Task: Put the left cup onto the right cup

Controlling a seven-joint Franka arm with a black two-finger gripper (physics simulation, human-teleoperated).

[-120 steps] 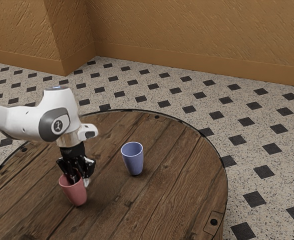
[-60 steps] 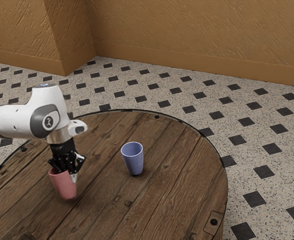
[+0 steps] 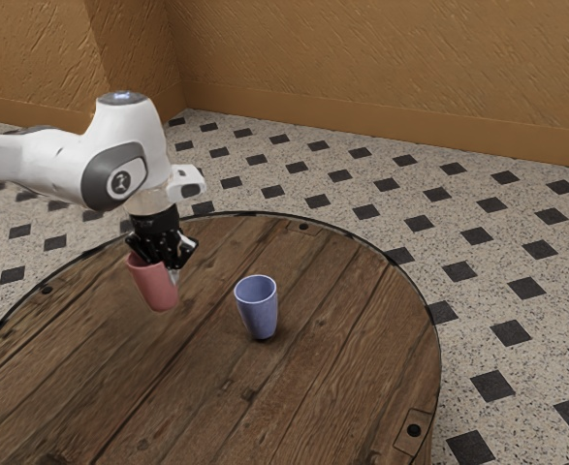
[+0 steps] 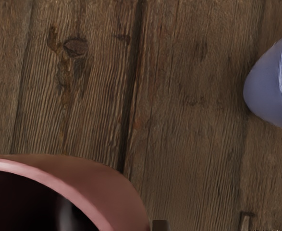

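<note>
Gripper note: black two-finger gripper [image 3: 158, 254] points down, its fingers pinching the rim wall of the pink plastic cup [image 3: 155, 282], one finger inside the mouth and one outside.

- Pink plastic cup hangs from the fingers, mouth up and slightly tilted. It looks clear of the boards. It sits to the exterior view's left of the lavender-blue plastic cup [image 3: 256, 305], apart from it and a little higher in the picture.
- Lavender-blue plastic cup stands upright and alone on the round table of dark wooden planks [image 3: 313, 387], mouth open to the ceiling.
- White arm [image 3: 71, 170] comes in from the exterior view's left of the lavender-blue cup, with the wrist bent down over the pink one.
- Wrist view: pink rim [image 4: 83, 183] is close under the hand. The lavender-blue cup [image 4: 270, 96] is off to one side, with bare knotted planks [image 4: 179, 96] between the two.
- Speckled floor with black diamond tiles [image 3: 439, 194] lies beyond the lavender-blue cup, with the orange textured wall [image 3: 362, 58] behind it.
</note>
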